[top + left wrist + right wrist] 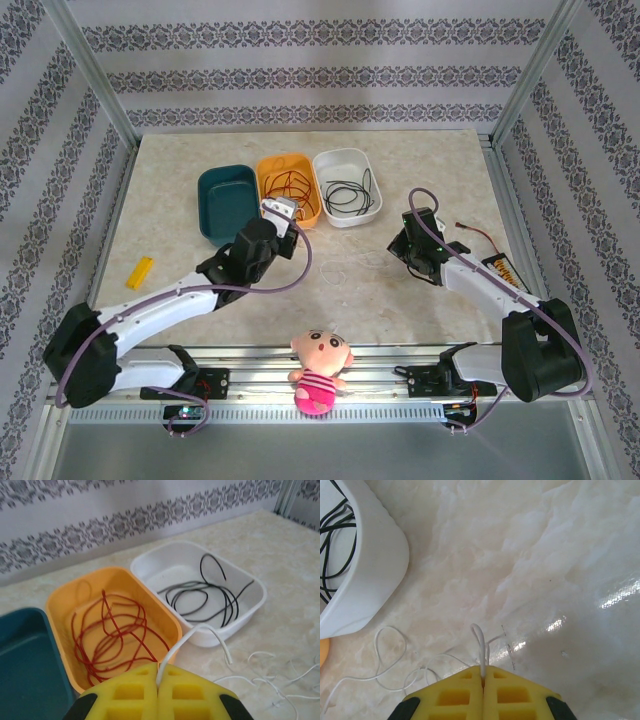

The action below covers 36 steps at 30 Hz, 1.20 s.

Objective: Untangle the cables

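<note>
as the left jaws stand: fully closed, yellow pads pressed flat together, pinching a white cable (pixel 200 626) that rises from between them, arches over and ends in a free tip just ahead and to the right.
right jaws: fully closed as well, nipping a small upright white loop (pixel 481 644) at the pad tips; whether it is the same strand the left jaws hold cannot be told.
loose white strands (pixel 376 647): lying in curls on the worktop (pixel 545 555), just left of the right jaws and to the right of the left jaws.
red cable (pixel 112 630): coiled inside the orange tub (pixel 57 605), directly ahead of the left jaws and a little to their left.
black cable (pixel 210 597): looped inside the white tub (pixel 235 627), ahead and to the right of the left jaws, ahead and far left of the right jaws.
teal tub (pixel 20 665): left of the left jaws, just beside the orange tub.
doll (pixel 320 370): behind both jaws, between the arm bases.
yellow block (pixel 140 272): on the worktop, well to the left of the left jaws and behind them.
</note>
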Tool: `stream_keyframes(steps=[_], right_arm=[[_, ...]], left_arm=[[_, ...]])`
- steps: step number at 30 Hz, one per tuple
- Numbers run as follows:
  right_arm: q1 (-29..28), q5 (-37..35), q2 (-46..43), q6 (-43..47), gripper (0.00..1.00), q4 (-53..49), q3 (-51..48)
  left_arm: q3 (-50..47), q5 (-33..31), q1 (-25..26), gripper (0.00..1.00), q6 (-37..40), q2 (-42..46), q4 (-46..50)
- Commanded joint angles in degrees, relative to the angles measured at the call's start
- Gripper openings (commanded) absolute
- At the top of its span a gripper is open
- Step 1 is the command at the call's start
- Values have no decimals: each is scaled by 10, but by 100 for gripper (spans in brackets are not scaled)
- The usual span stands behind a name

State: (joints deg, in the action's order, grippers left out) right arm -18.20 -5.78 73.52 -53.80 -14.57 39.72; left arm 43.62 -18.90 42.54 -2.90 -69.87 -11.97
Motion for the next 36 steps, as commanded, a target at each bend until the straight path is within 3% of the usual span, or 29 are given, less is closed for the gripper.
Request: stream_keyframes(steps=[1,14,20,28,36], right_arm=[[3,-14,-8,6,0,-5,-9],[7,-24,-17,6,0,-13,-17],[10,-29,-24,8,0,-18,-20],[7,-12,-18,25,0,-17,-10],[17,-27,-20,26,0,-28,-22]], left_arm=[[9,-30,-8,0,48,38,9],[2,-73,-36,0,52,98,44],[12,-96,-45,0,92,150,63],[44,18,-46,0,97,169,91],[86,-65,-47,0,192,180,84]])
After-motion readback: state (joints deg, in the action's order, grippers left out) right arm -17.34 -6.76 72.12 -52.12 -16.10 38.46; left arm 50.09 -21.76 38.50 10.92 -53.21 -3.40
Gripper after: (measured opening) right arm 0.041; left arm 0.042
